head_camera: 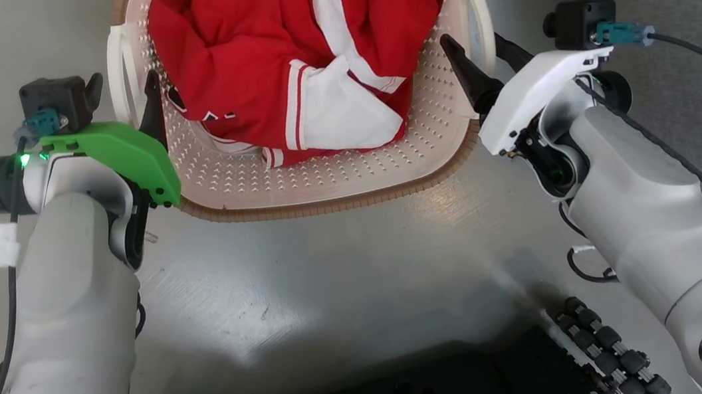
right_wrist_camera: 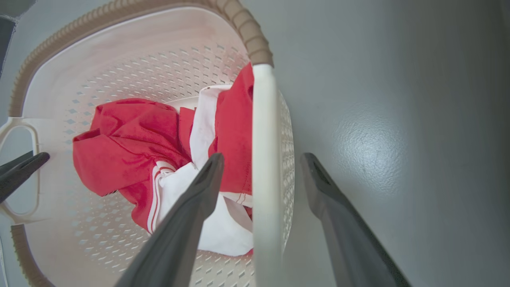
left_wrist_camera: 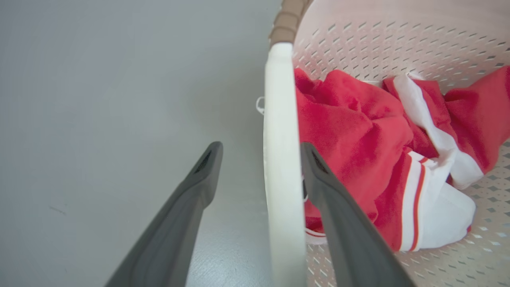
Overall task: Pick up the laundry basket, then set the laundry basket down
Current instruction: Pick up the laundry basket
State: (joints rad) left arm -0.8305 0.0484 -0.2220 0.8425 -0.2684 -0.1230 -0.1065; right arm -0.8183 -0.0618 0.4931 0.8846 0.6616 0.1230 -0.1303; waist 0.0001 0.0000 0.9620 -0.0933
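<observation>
Closest to the lens in the left wrist view, the left end effector (left_wrist_camera: 261, 145) stands released. Its two dark fingers are spread either side of a white handle (left_wrist_camera: 281, 159) of the laundry basket (left_wrist_camera: 398, 44). One finger is outside over the grey floor (left_wrist_camera: 99, 99); the other is inside, close against the handle and beside the red and white garment (left_wrist_camera: 358, 139). On the right wrist view I see the right end effector (right_wrist_camera: 261, 156) released likewise, astride the other white handle (right_wrist_camera: 263, 167) with a gap on each side. From the head view I read the basket at the top centre of the frame, standing on the floor between both arms, with the garment heaped inside.
</observation>
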